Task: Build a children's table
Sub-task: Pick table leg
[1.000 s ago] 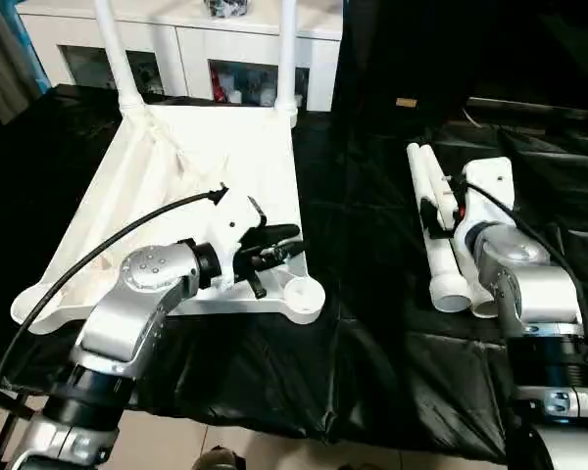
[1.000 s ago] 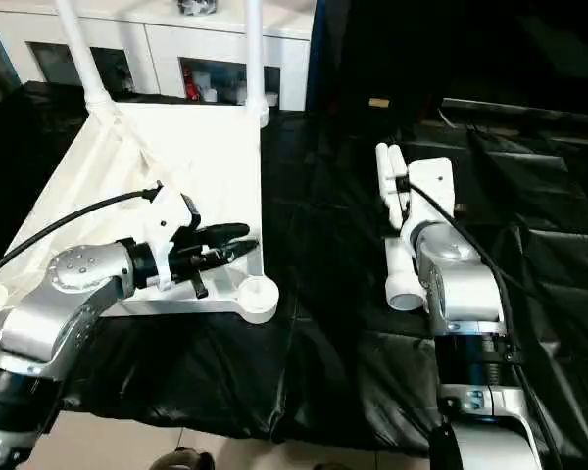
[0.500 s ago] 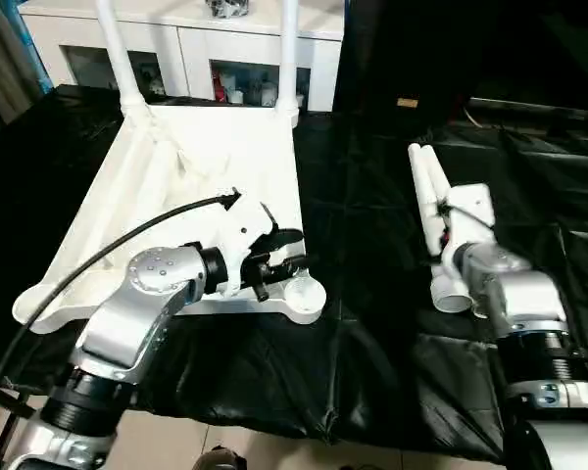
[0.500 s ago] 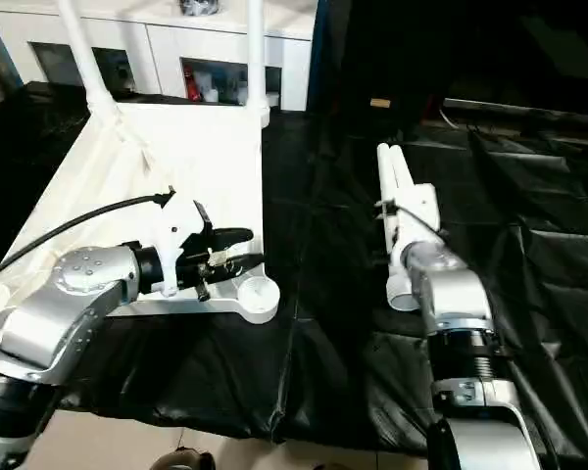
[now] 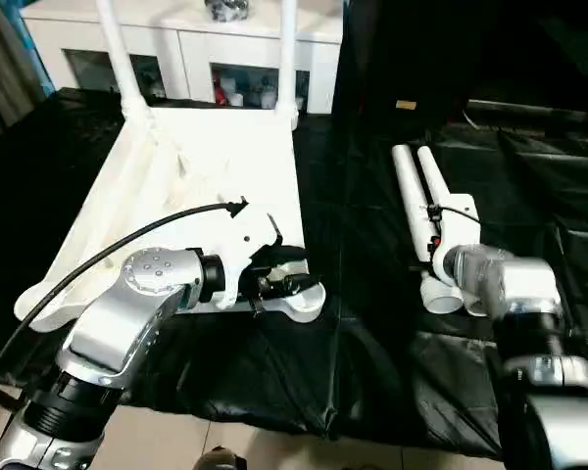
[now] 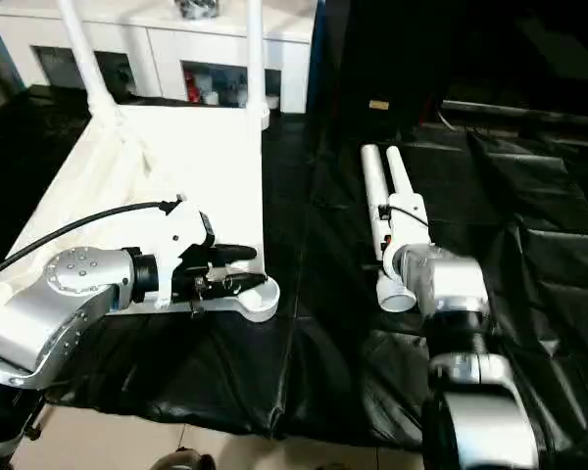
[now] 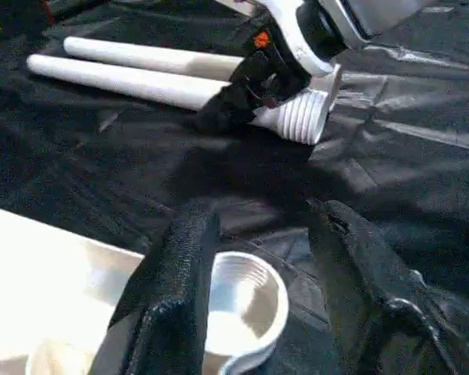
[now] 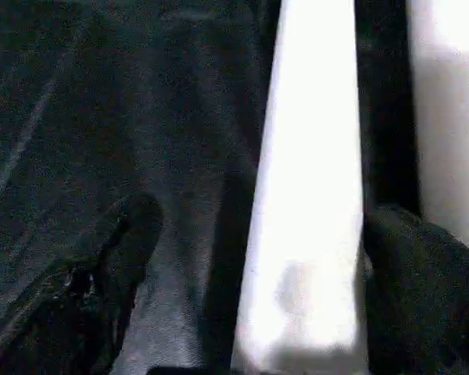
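Observation:
The white tabletop point(image 5: 225, 166) lies underside up on the black cloth, with two legs point(image 5: 113, 49) standing upright in its far corner sockets. My left gripper point(image 5: 292, 271) is open at the near right corner socket point(image 7: 246, 301). One finger point(image 7: 180, 289) is against the socket rim and the other stands clear of it. Two loose white legs point(image 5: 412, 186) lie side by side on the cloth to the right. My right gripper point(image 8: 270, 219) is open and straddles one of them point(image 8: 309, 156) near its threaded end point(image 7: 301, 117).
A white cabinet point(image 5: 206, 59) with glass-fronted compartments stands behind the table. Wrinkled black cloth point(image 5: 363, 343) covers the work surface up to its front edge, with pale floor below. A small tan tag point(image 5: 405, 103) lies at the back.
My left gripper has stayed by the near corner socket and its fingers have spread wider. My right arm has turned and come down over the loose legs.

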